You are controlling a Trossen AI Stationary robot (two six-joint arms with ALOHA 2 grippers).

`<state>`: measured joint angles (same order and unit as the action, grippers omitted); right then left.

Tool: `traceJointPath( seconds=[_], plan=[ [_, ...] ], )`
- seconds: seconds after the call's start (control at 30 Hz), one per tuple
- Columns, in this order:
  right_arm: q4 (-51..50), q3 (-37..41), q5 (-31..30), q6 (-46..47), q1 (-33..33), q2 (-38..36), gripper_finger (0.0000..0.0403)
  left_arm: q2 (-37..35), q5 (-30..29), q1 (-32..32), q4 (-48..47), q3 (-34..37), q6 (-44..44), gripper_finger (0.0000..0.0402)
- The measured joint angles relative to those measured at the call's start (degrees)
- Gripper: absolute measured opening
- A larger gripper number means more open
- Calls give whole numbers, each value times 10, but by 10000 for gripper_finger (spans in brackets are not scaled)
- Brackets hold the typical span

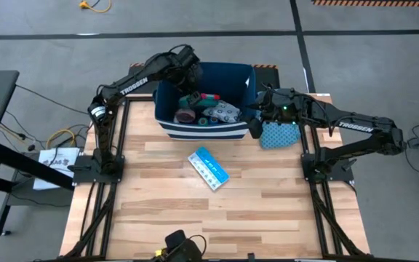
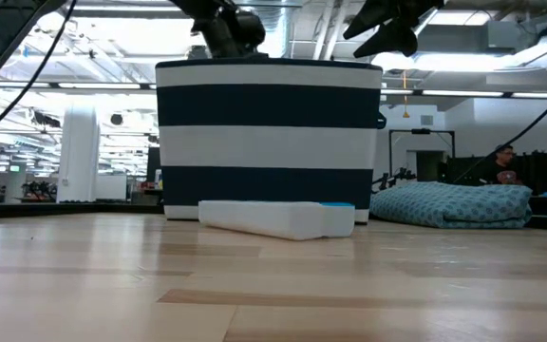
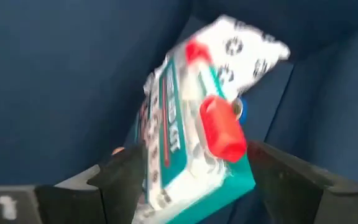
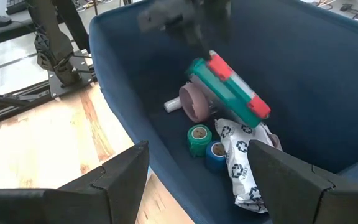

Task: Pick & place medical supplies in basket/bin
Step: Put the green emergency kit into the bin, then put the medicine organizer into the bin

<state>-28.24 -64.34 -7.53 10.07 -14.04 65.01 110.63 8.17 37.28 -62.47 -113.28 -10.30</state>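
The navy, white-striped bin (image 1: 167, 102) stands at the table's far middle. In it lie a pink roll (image 4: 194, 102), a green roll (image 4: 198, 138), a blue roll (image 4: 215, 152) and a white ring-patterned pouch (image 4: 241, 162). A teal flat box (image 4: 225, 87) with red parts lies tilted on top of them. My left gripper (image 1: 193, 76) hangs open over the bin, its fingers either side of the box (image 3: 185, 155) and just above it. My right gripper (image 4: 197, 186) hovers open above the bin's right rim. A light-blue and white packet (image 1: 208, 168) lies flat on the table before the bin.
A teal dotted cloth (image 1: 278, 135) lies bunched on the table right of the bin, under my right arm. Bare wood runs from the packet to the near edge. A person (image 2: 504, 161) sits far behind the table.
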Motion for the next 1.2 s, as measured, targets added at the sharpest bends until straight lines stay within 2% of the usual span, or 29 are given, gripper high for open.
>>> traceJointPath(
  seconds=[0.43, 0.7, 0.93, 1.2],
  plan=[
    [0, 0, 0, 0, 0, 0, 266, -2, 10, -21, -54, -217, -7, 268],
    [17, 0, 0, 1, 9, 0, 266, -45, 21, -57, -88, -205, 8, 268],
    [48, 0, 1, 20, 34, 0, 266, -47, 21, -66, -103, -204, 30, 268],
    [48, 0, 1, 20, 55, 0, 266, -47, 18, -66, -137, -204, 16, 268]
  ],
)
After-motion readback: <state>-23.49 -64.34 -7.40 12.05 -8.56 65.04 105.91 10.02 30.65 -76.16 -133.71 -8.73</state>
